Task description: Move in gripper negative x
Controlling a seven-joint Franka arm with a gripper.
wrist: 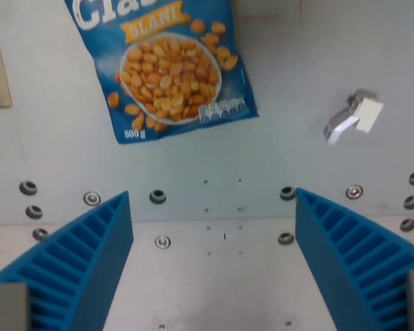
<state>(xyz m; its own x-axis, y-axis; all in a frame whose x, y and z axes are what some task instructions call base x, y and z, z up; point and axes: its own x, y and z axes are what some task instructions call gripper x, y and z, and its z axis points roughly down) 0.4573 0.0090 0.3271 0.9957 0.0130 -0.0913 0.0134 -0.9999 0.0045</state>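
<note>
**Gripper held wide over grey plate, nothing grasped**

The grey metal table (317, 76), dotted with bolts and holes, is seen across the whole wrist view. The gripper (214, 227) is seen at the bottom edge; its ribbed blue fingers (83, 255) are spread wide apart, with only bare plate between them. A blue snack bag (167, 65), printed with a bowl of golden nuts, is laid flat at upper left, slightly tilted. A small silver-white clip (352, 116) is noted at upper right, well apart from the bag.

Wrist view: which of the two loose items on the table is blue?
The snack bag, upper left, printed with yellow nuts. The other, the small clip at right, is silver-white.
</note>
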